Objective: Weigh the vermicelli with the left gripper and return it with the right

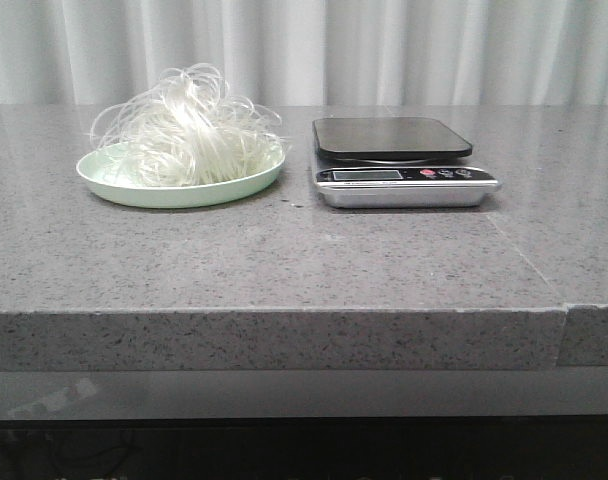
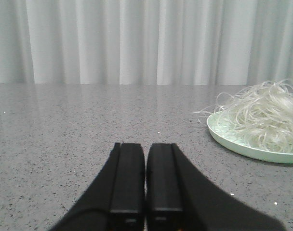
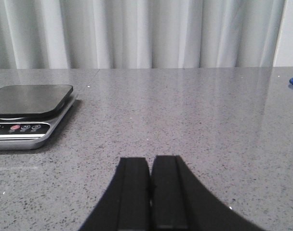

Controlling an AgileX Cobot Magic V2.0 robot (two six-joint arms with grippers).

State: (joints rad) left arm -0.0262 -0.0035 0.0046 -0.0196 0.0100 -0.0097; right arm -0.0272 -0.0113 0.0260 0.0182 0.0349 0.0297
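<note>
Nothing done: vermicelli [image 1: 187, 125] on plate [image 1: 134, 188], scale [image 1: 392, 138] bare, left gripper [image 2: 145, 180] and right gripper [image 3: 150, 190] closed empty.

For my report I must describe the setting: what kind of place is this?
Probably a kitchen-style test bench. A grey speckled stone counter holds a digital kitchen scale and a pale green plate of vermicelli, with a plain white curtain behind.

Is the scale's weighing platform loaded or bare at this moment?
Bare. The scale has nothing on its dark platform; the vermicelli sits heaped on the green plate beside it.
</note>
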